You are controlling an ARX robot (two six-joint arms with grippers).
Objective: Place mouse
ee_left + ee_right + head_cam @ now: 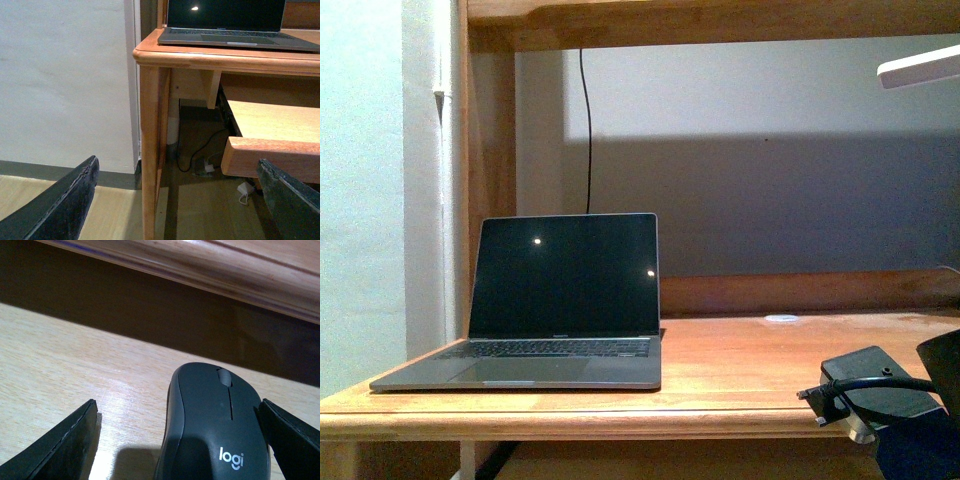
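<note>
The mouse (215,425) sits inside the wide-open right gripper (177,402).
Front view: open grey laptop (560,300) on a glossy wooden desk (750,370). Left wrist view: left gripper (177,161) spread wide, empty. Right wrist view: smooth, rounded dark grey mouse on pale grained wood (75,360), one black finger (290,440) against its side.
</note>
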